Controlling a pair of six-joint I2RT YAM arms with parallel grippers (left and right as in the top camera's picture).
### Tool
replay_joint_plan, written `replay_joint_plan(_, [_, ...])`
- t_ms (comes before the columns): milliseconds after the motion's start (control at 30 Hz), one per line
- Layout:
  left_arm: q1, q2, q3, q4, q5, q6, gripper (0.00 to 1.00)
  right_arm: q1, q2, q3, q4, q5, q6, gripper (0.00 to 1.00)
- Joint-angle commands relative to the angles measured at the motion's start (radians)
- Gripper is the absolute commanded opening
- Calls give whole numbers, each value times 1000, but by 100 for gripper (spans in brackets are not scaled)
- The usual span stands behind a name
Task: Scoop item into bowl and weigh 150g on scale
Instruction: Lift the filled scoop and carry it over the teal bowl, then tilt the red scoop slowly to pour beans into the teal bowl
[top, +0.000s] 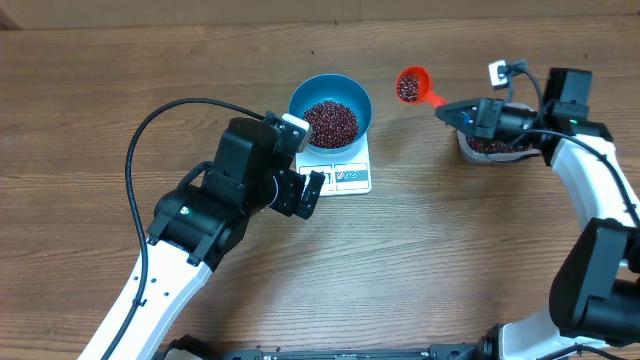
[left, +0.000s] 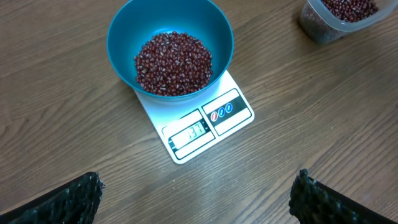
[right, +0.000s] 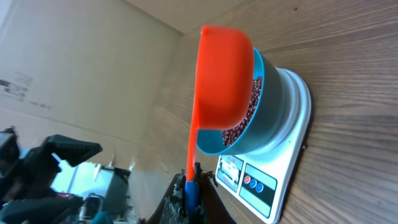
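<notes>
So, the bowl (top: 330, 86) sits on the back half of the scale (top: 352, 178), clear of the front strip, so the display (left: 189, 132) stays visible. The beans (top: 330, 122) already cover the bowl floor in a shallow heap.

Right jaws are clenched on the thin handle of the orange scoop (top: 411, 86). The scoop hangs above the bench (top: 100, 100), off the scale's right rear corner, between the scale and the clear tub (left: 320, 28). Its cup is mouth-up with a small load of beans in it. My read is that it's kept level so nothing spills on the way from the tub to the scale. The right wrist view lines the scoop up with the bowl rim, so I'd call this the approach to a top-up pour.

Left jaws are released wide and grasp nothing. They hover just off the scale's front-left corner, near its front edge, without touching it. From there the left wrist camera looks straight down on the display. I think the left arm (top: 190, 220) is parked there for that reading and to stay out of the scoop's path.

The digits are lit, but I can't read them with confidence, so how far the weight is from target is unclear.

The tub, well right of the scale, has plenty of beans left.

Risk: tipping the whole scoop at once could overshoot, so trickle the beans in. The bowl is loose on the scale, and a knock on its rim would shift it.
</notes>
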Motion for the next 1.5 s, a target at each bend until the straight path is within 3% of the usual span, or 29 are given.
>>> replay_joint_plan(0, [5,4,-10,0,8,22,100,50,-3,-3,42,61,43,4])
replay_joint_plan(800, [5,4,-10,0,8,22,99,323,-3,-3,179,451,53,4])
replay_joint_plan(1267, [5,4,-10,0,8,22,100,348,0,-4,193,452,-214,4])
replay_joint_plan(1467, [5,4,-10,0,8,22,100,348,1,-4,193,477,-263,4])
